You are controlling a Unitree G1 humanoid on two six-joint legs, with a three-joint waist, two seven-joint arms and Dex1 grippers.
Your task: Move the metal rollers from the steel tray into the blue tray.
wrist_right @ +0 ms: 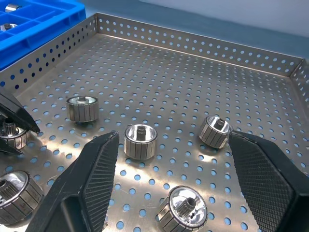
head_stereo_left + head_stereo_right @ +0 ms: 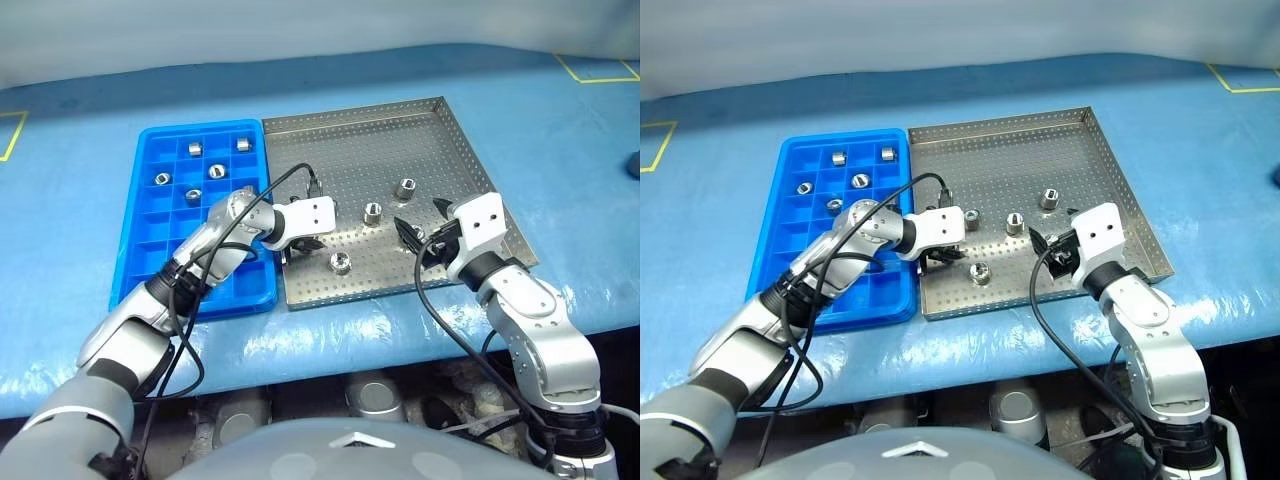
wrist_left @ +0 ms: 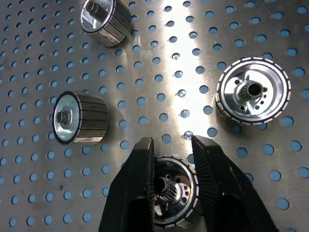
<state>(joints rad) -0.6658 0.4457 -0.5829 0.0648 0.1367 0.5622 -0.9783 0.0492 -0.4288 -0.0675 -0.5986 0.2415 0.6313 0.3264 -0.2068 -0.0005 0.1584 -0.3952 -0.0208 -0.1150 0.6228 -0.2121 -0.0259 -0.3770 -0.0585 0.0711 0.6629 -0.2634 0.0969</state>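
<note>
Head view: five metal rollers (image 2: 194, 150) sit in the blue tray (image 2: 150, 260); about four, perhaps more hidden, on the steel tray (image 2: 400, 130).

Left wrist view: left gripper (image 3: 173, 150) fingers flank an upright ribbed roller (image 3: 174, 191).

Right wrist view: right gripper (image 1: 171, 145) fingers apart, empty.

Covered in a glossy, wrinkled blue sheet (image 2: 560, 120), with glare along the near edge. Marked with yellow tape (image 2: 598, 70) at the far right corner and again (image 2: 12, 135) at the left edge. Backed by a pale wall (image 2: 300, 25).
</note>
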